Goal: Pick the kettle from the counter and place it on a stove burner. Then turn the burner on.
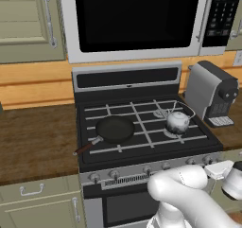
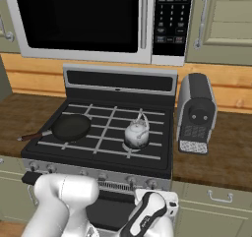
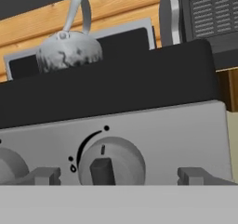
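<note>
A: Room, big to small, all rel. to the stove (image 1: 142, 127)?
B: Microwave (image 1: 137, 19) right above it, olive cabinets (image 1: 28, 23) at both upper sides. Wood-grain bench (image 1: 38, 137) runs L and R of it, wood backsplash (image 1: 33, 83) behind. Coffee machine (image 2: 196, 114) on the bench just beside the stove's R edge.
A: On the stove top?
B: Light grey grates. Black frying pan (image 1: 115, 128) on the L front part, handle sticking out toward the bench. Kettle (image 2: 136, 133) upright on the R front part, sitting over the stove burner (image 1: 176, 133), wire handle arched up. Smaller silver cap (image 1: 160, 112) behind it.
A: End effector?
B: End effector (image 3: 119, 175) low at the stove's front panel, fingers (image 3: 44, 175) apart, either side of a knob (image 3: 110, 162) w/o touching, pointer up.
A: Other knobs?
B: A row along the front, one more at the hand view's L edge.
</note>
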